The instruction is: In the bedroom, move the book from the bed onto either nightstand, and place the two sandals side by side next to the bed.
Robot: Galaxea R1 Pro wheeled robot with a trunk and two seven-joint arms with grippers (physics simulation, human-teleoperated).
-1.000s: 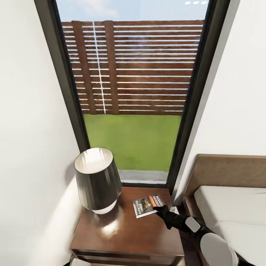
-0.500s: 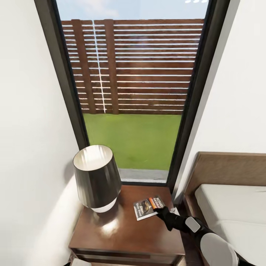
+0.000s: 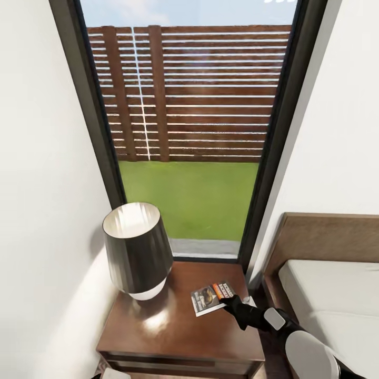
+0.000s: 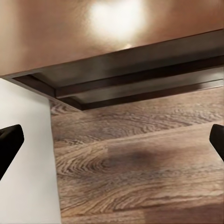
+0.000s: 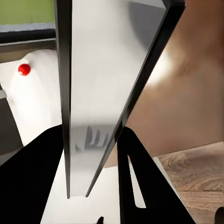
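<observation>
One book [image 3: 212,297] sits clamped in my right jaws [image 3: 230,301], in the air above the right part of the nightstand [image 3: 173,337], beside the lamp [image 3: 138,249]. I should keep hold and lower it onto the nightstand before releasing. My left jaws [image 4: 112,140] hang apart above the floor [image 4: 140,177].

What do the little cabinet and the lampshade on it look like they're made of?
The nightstand looks like glossy reddish-brown wood: grain shows and its top mirrors a bright glare. The lampshade looks dark and smooth outside, pale inside; possibly metal or coated fabric, hard to tell.
</observation>
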